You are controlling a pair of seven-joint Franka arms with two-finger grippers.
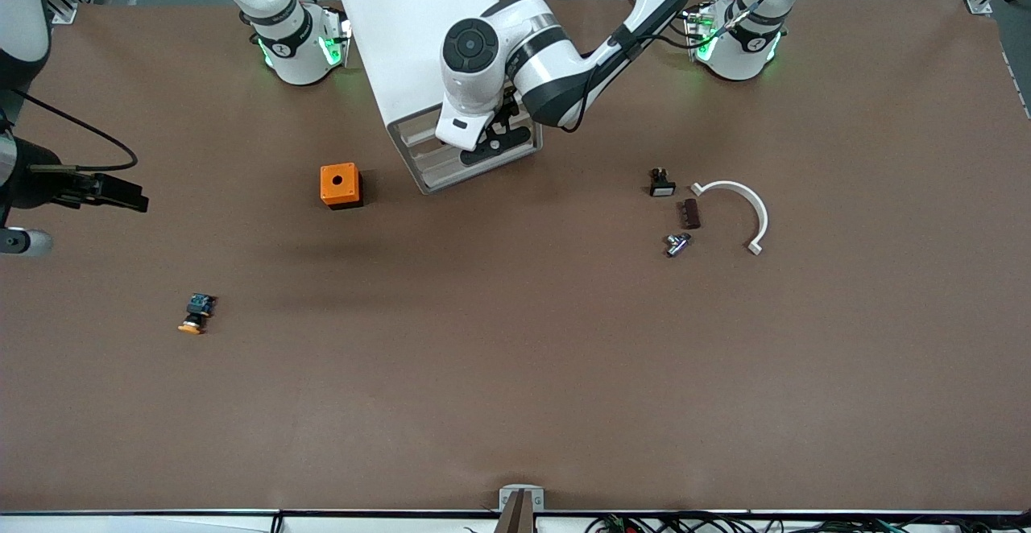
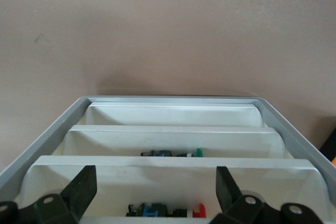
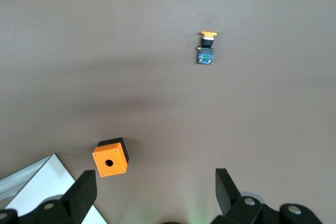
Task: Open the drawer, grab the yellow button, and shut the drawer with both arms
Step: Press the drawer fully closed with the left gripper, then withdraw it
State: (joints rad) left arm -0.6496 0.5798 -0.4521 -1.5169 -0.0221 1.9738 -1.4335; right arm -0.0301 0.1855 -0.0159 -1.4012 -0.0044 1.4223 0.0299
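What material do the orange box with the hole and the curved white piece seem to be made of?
The orange box looks like moulded plastic: even matte colour, crisp edges, a black base beneath and small corner dimples in the right wrist view. The curved white piece is probably plastic too: a thin, smooth, uniformly white arc. Neither shows metallic shine.

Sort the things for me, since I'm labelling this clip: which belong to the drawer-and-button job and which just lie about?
Job:
- cabinet and its top drawer
- button, out on the table
- left gripper, open, at the cabinet's front
- right gripper, open, above the table

Lying about:
- orange box
- curved white piece
- black-and-white switch
- dark block
- metal fitting
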